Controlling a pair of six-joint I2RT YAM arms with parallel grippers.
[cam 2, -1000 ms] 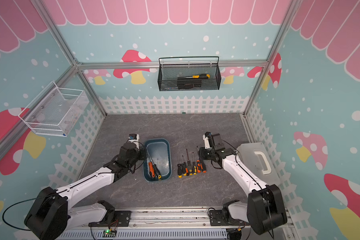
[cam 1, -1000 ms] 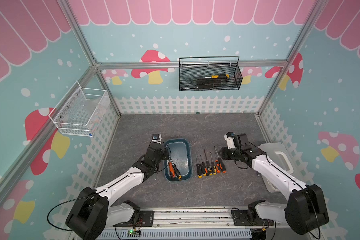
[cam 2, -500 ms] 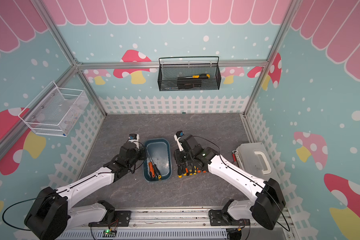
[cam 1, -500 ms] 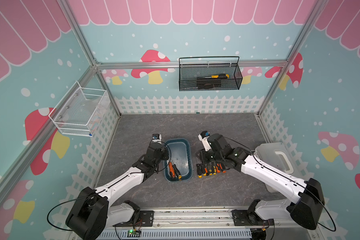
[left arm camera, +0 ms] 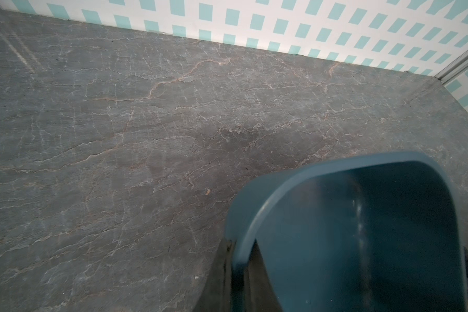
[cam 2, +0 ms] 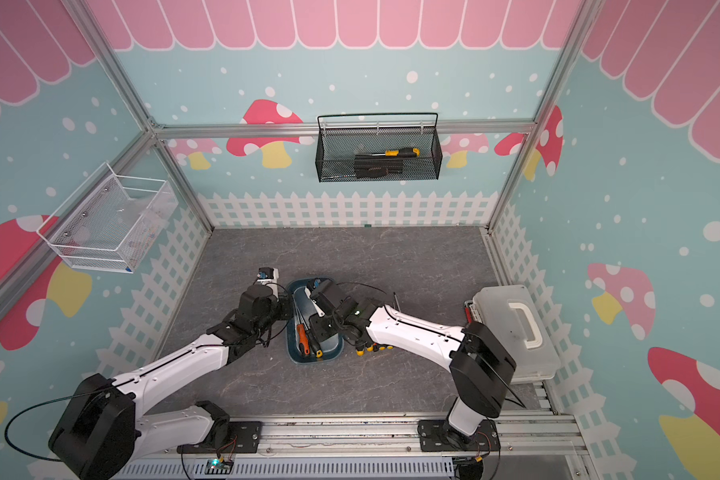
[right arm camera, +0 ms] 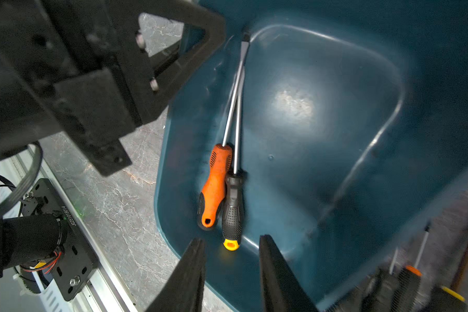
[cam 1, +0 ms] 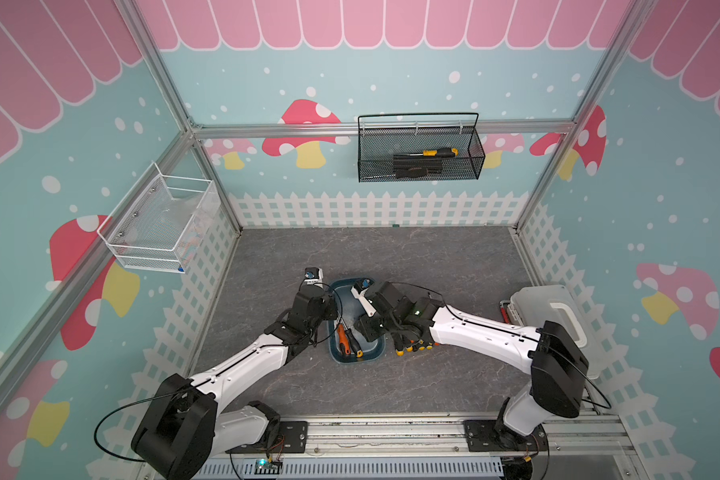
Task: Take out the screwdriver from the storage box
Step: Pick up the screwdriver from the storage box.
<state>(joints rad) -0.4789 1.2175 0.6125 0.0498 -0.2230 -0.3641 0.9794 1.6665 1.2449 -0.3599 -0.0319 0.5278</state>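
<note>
The storage box [cam 1: 356,362] [cam 2: 314,360] is a dark teal tub on the grey table, between my two arms. Two screwdrivers lie side by side inside it along its left wall: one with an orange handle [cam 1: 341,338] [right arm camera: 216,183], one with a black handle and yellow cap [cam 1: 355,347] [right arm camera: 233,210]. My left gripper [left arm camera: 239,270] [cam 1: 329,309] is shut on the box's left rim [left arm camera: 335,167], one finger inside and one outside. My right gripper [right arm camera: 231,241] [cam 1: 368,328] hangs open over the box, just short of the handle ends, holding nothing.
A row of several screwdrivers [cam 1: 412,345] [right arm camera: 405,278] lies on the table just right of the box, under my right arm. A white lidded case [cam 1: 553,324] stands at the right edge. A black mesh basket [cam 1: 418,151] and a white wire basket [cam 1: 159,224] hang on the walls.
My right arm has swung left, from beside the row of screwdrivers to over the box, its jaws a little wider. The left arm and the box have stayed put.
</note>
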